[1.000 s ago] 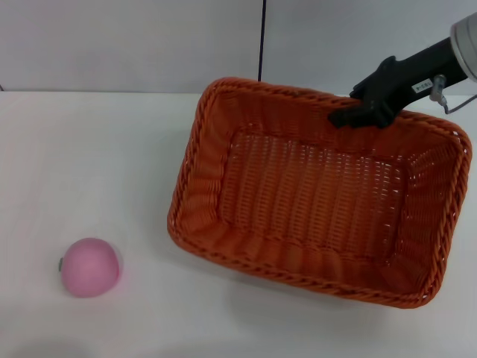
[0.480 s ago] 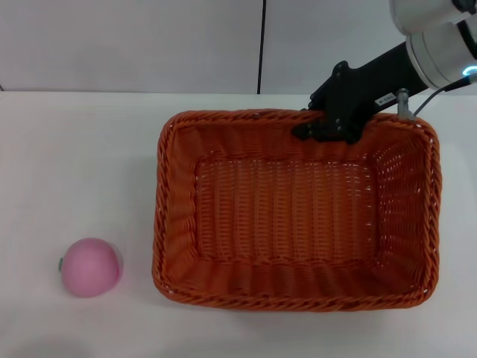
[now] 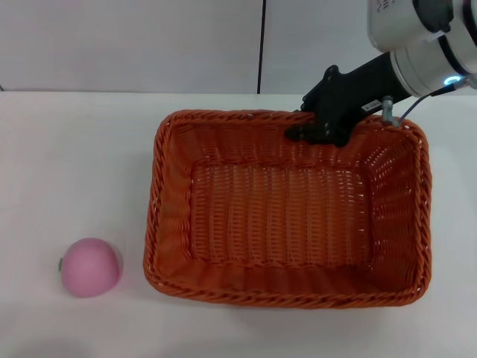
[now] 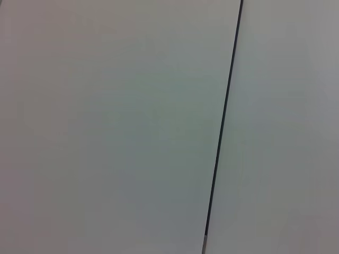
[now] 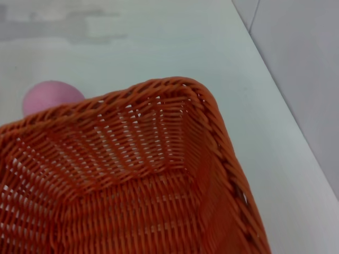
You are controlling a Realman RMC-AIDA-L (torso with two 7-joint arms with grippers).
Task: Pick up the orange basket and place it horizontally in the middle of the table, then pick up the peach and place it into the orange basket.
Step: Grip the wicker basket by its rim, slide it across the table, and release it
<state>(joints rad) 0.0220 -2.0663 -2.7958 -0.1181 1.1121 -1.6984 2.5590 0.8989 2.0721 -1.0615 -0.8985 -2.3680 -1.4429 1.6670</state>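
The orange basket [image 3: 159, 201] lies with its long side across the white table [image 3: 74, 164], right of centre, open side up and nothing in it. My right gripper [image 3: 314, 131] is at the middle of its far rim, black fingers shut on the braided edge. At the front left, well apart from the basket, the pink peach [image 3: 91, 267] sits on the table. The right wrist view looks into a basket [image 5: 132, 174] corner, with the peach [image 5: 50, 95] beyond its rim. My left gripper is out of view.
A grey wall with a dark vertical seam [image 3: 261, 45] stands behind the table's far edge. Bare tabletop [image 5: 159, 42] stretches left of the basket. The left wrist view shows only that wall and seam [image 4: 222, 121].
The basket has swung from a skewed pose to lie square with the table and shifted left, carried by my right gripper. The peach has stayed put.
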